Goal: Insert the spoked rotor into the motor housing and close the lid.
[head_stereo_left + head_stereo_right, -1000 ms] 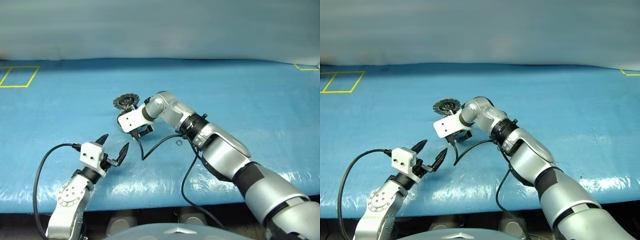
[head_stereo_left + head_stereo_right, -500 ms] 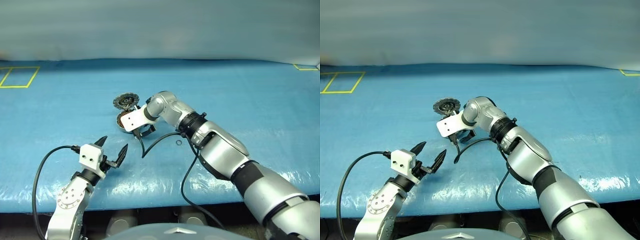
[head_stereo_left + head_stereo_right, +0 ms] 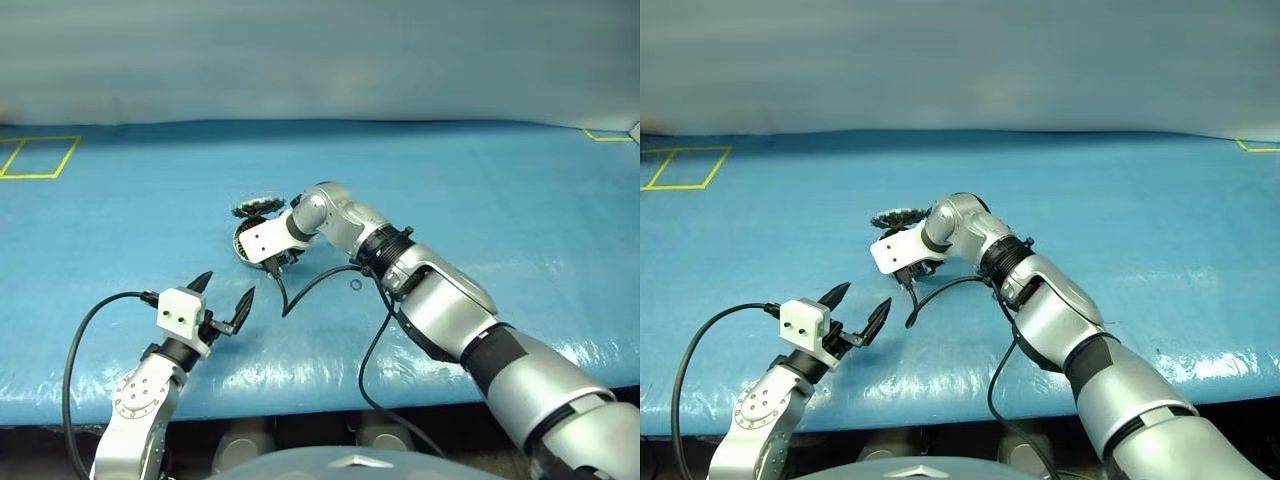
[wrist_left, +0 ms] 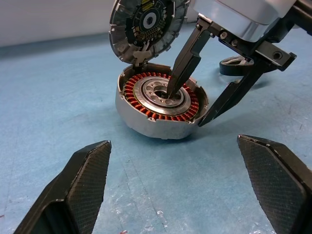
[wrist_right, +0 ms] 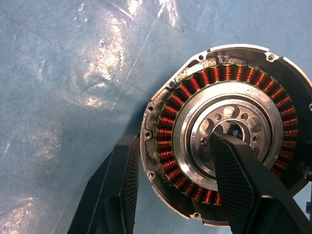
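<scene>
A broad blue desk [image 3: 480, 180] fills the scene. The right arm reaches across it to the desk's middle, where its end effector [image 4: 186, 108] points steeply down over the housing [image 4: 146, 124]. It is part spread: one black finger dips into the pale centre hub and the other sits just outside the cup's wall, so the two straddle the ring of copper windings. Whether they already pinch that wall cannot be told. The left end effector [image 3: 229, 283] hangs above the desk at about 7 o'clock from the housing, well apart from it, with its fingers spread wide and nothing between them, aimed toward the cup. The housing rests flat on the desk, open side up. The lid [image 4: 146, 22] stands raised from the housing's 12 o'clock edge, showing its dark-and-silver inner face. A small dark ring [image 3: 356, 285] lies on the desk at about 4 o'clock from the housing, beside the right arm's cable. Whether the rotor already sits in the cup cannot be made out. The work looks to be at the housing itself, holding it by its wall or about to. Next, the finger must likely lift clear of the hub before the lid is tipped down onto the rim.
</scene>
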You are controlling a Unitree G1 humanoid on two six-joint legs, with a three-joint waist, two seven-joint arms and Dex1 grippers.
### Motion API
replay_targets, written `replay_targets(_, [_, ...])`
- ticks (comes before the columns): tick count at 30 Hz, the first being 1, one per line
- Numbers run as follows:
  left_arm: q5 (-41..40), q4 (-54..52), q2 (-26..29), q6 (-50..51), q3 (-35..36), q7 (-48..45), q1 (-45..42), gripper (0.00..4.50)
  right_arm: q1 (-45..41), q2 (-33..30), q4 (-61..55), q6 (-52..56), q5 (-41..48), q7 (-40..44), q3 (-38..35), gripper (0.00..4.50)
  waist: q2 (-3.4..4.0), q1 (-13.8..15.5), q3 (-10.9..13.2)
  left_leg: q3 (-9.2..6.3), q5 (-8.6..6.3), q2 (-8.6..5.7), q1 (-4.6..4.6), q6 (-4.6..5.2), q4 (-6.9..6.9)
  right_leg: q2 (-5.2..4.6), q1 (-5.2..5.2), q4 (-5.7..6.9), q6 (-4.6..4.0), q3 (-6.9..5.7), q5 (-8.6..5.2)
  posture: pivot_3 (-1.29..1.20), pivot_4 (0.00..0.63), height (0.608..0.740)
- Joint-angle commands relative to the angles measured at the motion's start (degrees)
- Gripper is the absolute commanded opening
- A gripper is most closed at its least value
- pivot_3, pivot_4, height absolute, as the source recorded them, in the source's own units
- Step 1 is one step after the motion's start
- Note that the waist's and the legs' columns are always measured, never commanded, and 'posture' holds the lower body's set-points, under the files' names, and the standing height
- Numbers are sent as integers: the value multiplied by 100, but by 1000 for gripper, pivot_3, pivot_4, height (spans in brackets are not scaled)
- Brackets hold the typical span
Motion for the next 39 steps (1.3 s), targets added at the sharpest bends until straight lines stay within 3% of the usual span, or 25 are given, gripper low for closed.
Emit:
replay_targets(1, [-37,-104,30,-65,114,1,-32,4500,257,-293,-608,221,114,458,-116,1893,-1,2,0,1,0,0,0,0,0,0,0,-1,0,1,0,0,150,740])
replay_targets(9, [-93,-48,110,-43,205,-71,-110,4500,1230,-1084,-2653,1256,374,1170,-293,1877,-3,11,-2,4,-2,1,0,-3,0,-1,1,-4,1,1,0,0,150,740])
replay_targets(18, [-76,-9,132,-438,350,-256,-81,4500,2618,-1771,-5317,3223,602,1538,-344,1871,-11,61,-7,6,-6,6,-1,-9,1,-2,4,-10,1,-1,-2,0,150,740])
replay_targets(26, [-100,-26,256,-376,387,-291,5,4500,3064,-1695,-6069,4171,740,1242,-218,1870,-22,54,-13,16,-9,20,2,-12,1,0,3,-9,-2,-6,-5,0,150,740])
replay_targets(36, [-124,-86,245,-231,339,-294,1,4500,3147,-1570,-6179,4299,878,914,44,1870,-33,0,-20,18,-19,44,7,-29,1,21,1,-8,-14,-15,-12,0,150,740])
replay_targets(39, [-134,-74,241,-202,336,-295,-26,4500,3122,-1529,-6243,4330,934,838,61,2843,-33,-6,-20,17,-20,48,10,-30,0,23,1,-7,-17,-17,-14,0,150,740])
